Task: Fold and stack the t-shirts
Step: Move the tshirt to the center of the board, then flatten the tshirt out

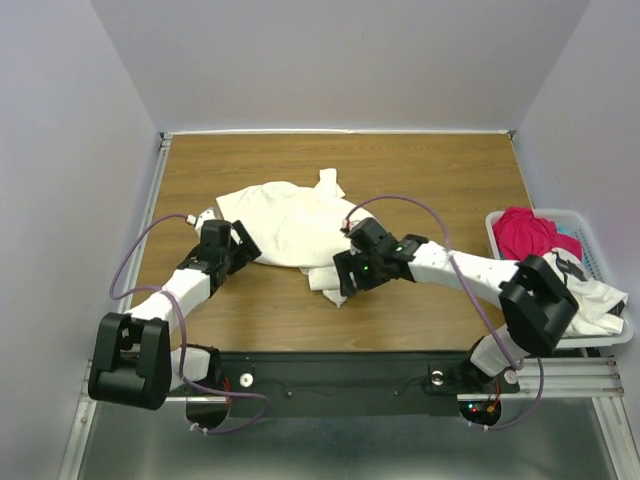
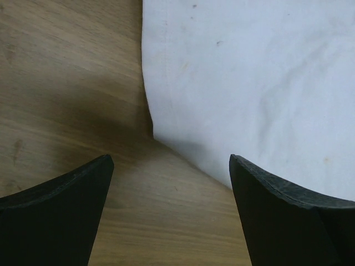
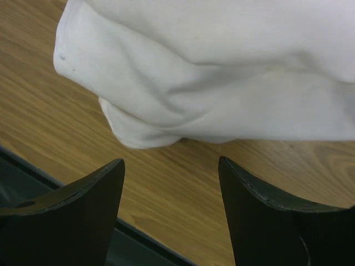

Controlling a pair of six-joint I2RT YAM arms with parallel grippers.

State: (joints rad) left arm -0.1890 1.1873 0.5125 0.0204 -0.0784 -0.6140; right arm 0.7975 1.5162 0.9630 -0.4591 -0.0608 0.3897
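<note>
Both claws stand parted and empty over the table. The left gripper, spread wide, has the edge of the off-white t-shirt just ahead and to its right, and the right gripper faces a bunched fold just beyond its fingertips. Well off to that claw's right, the magenta-red t-shirt fills a basket; the white t-shirt draped there, its dark markings too small to read, is partly hidden behind the arm's elbow.

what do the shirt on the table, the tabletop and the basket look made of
Off-white t-shirt: soft matte fabric, probably cotton knit; it wrinkles and folds limply.
Tabletop: wood or wood-look laminate, smooth with streaky grain.
Basket: likely white plastic, rigid slatted wall.
</note>
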